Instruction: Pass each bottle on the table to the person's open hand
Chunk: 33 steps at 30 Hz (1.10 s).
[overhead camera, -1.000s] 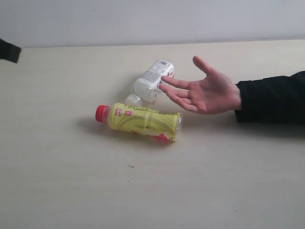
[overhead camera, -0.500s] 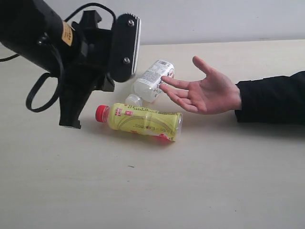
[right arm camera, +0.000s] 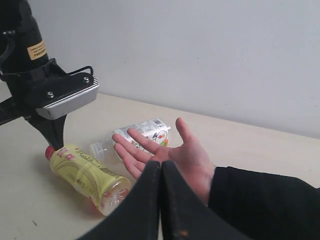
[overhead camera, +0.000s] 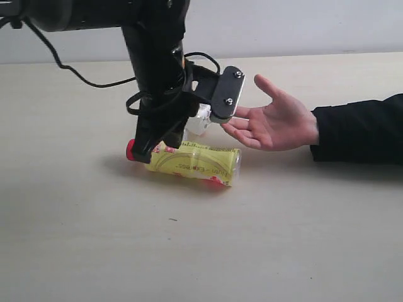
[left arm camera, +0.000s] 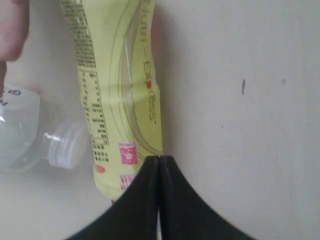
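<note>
**Closed left gripper at the cap end of a lying yellow bottle, open hand waiting beside it**

Exterior view: A pale table (overhead camera: 75, 239) fills the frame. At centre the yellow bottle (overhead camera: 192, 163) lies on its side. Its long axis runs almost left to right, with the red cap (overhead camera: 131, 150) pointing left and the base pointing right. The open hand (overhead camera: 277, 123) rests at centre right, palm up, in a black sleeve, near the bottle's base end. A black arm reaches in from the upper left. Its left gripper (overhead camera: 143, 150) points down at the bottle's neck, just beside the cap; whether it touches cannot be told. A whitish bottle (overhead camera: 200, 121) lies behind, mostly hidden by the arm, between the gripper and the hand's fingertips.

Left wrist view: The jaws are pressed together with nothing between them. Their tips sit over the yellow bottle's cap end, and the bottle's length stretches straight away from them. The whitish bottle lies alongside, its white cap close to the yellow bottle's neck. The jaws would likely need to open across the bottle's width before any grip.

Right wrist view: The right gripper (right arm camera: 161, 165) is also closed and empty, held well back from both bottles. The left gripper is clearly the nearer one to the yellow bottle.
</note>
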Each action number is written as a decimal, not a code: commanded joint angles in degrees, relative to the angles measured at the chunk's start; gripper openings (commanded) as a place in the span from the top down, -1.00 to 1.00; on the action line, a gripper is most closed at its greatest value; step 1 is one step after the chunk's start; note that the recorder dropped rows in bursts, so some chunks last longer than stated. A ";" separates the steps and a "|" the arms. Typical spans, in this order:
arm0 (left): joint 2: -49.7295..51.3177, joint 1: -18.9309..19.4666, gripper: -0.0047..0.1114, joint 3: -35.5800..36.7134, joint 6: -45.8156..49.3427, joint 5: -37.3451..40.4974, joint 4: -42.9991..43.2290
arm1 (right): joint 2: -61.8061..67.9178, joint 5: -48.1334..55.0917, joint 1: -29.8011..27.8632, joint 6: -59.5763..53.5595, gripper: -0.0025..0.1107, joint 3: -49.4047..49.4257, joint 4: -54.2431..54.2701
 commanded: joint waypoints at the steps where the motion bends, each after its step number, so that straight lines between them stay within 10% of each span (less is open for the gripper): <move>1: 2.77 1.69 0.92 -7.25 2.68 2.80 -5.99 | -0.25 -0.63 -0.12 0.00 0.96 0.21 0.00; 16: 4.74 3.10 0.87 -11.11 5.40 2.80 -8.63 | -0.25 -0.63 -0.12 0.00 0.96 0.21 0.00; 24: 4.74 2.97 -0.20 -11.11 4.21 2.80 -8.75 | -0.25 -0.63 -0.12 0.00 0.96 0.21 0.00; 33: 6.44 2.97 -0.31 -11.11 -1.39 2.80 -8.75 | -0.25 -0.63 -0.12 0.00 0.96 0.21 0.00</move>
